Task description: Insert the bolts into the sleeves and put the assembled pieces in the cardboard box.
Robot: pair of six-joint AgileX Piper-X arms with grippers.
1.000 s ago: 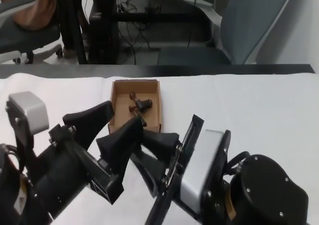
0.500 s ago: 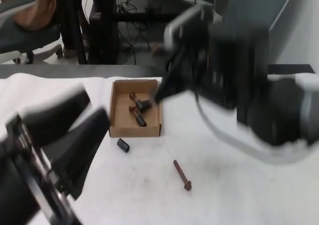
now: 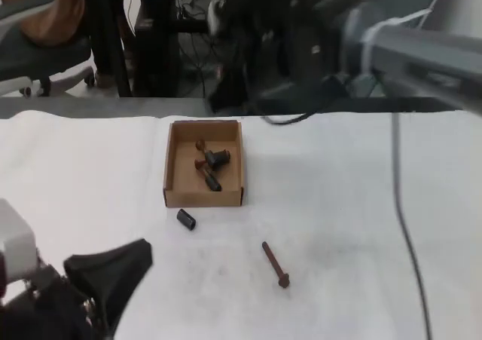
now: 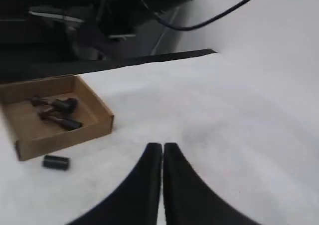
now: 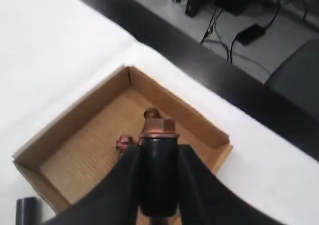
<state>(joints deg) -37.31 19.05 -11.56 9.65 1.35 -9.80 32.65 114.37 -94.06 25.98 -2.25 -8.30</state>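
Bolt-in-sleeve piece [image 5: 158, 180], a short black cylindrical sleeve with a coppery hex bolt head showing at one end, is clamped between the 2 black fingers of the right gripper [image 5: 158, 157]. It is held above the floor of the open brown cardboard box [image 5: 75, 120].

Inside the box: 2 assembled pieces [image 3: 213, 160], lying close together.

A loose black sleeve [image 3: 186, 219] lies on the white cloth [image 3: 361, 227] just outside the box's near wall. A loose rust-brown bolt [image 3: 276, 264] lies farther out from that same wall, well apart from box and sleeve.

The left gripper [image 4: 162, 147] is low over the cloth on the box's near side, well apart from it. Its 2 fingertips are pressed together, holding nothing.
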